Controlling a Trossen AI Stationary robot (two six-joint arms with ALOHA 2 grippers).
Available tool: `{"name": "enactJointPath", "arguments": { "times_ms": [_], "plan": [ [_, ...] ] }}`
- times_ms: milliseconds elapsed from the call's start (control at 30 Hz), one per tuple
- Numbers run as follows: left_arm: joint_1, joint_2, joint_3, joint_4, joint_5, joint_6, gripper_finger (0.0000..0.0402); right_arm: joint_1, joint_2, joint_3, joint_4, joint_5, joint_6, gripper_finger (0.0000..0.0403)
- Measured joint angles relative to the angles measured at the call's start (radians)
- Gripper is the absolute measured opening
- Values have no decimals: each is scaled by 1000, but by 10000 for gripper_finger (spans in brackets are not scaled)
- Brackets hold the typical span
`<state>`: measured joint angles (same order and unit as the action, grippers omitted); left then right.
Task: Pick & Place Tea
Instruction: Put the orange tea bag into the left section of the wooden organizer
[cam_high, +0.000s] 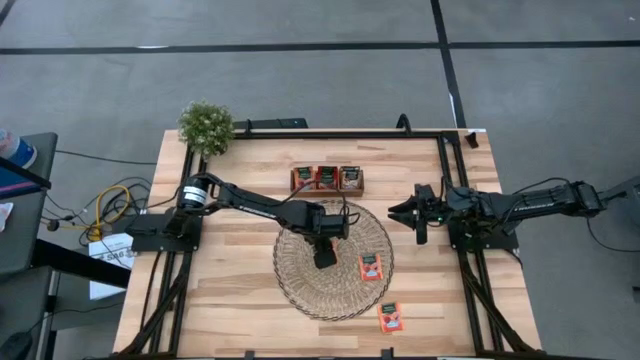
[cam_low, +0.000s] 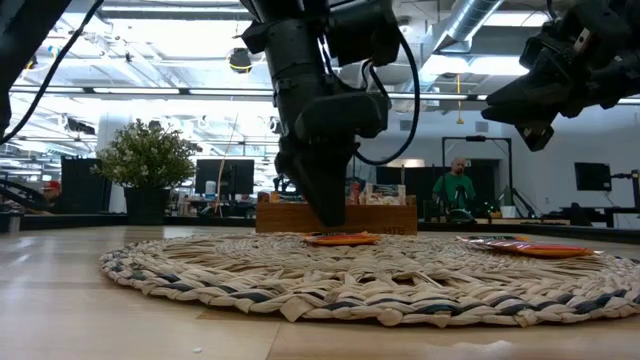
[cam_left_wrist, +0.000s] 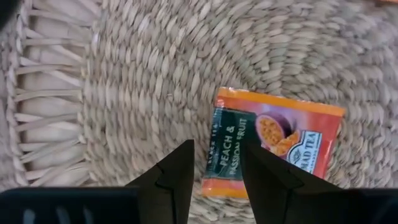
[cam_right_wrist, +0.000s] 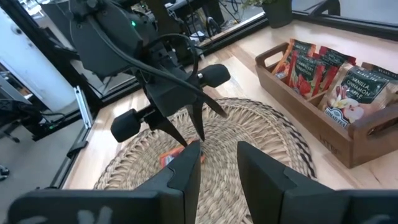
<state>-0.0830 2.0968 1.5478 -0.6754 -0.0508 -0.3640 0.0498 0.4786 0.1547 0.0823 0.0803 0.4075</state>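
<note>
A red-orange tea sachet (cam_left_wrist: 280, 143) with a dark green band lies flat on the round woven mat (cam_high: 300, 285). My left gripper (cam_left_wrist: 216, 165) is open and points down right over the sachet's green-band end, low above the mat (cam_low: 328, 218). In the high view the gripper (cam_high: 323, 258) hides this sachet. A second sachet (cam_high: 371, 266) lies on the mat's right part, and a third (cam_high: 391, 317) lies on the bare table by the mat's near-right rim. My right gripper (cam_high: 403, 212) hovers open, right of the mat. My left gripper comes from above, pointing down, with one finger (cam_left_wrist: 177, 177) on either side of the sachet's green band (cam_left_wrist: 225, 146). Whether the fingertips touch the sachet cannot be told. The sachet lies flat on the mat (cam_low: 342, 239).
A brown wooden tray (cam_high: 327, 179) holding upright sachets stands at the mat's far side. A potted plant (cam_high: 206, 126) sits at the far-left corner. A black frame runs along the table's edges. Bare wood lies left of the mat and near the front edge.
</note>
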Motion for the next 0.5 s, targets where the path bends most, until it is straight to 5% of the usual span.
{"name": "enactJointPath", "arguments": {
  "times_ms": [500],
  "plan": [
    [-2,31,1,-18,12,-7,117,0,0,0,0,-1,0,98]
  ]
}}
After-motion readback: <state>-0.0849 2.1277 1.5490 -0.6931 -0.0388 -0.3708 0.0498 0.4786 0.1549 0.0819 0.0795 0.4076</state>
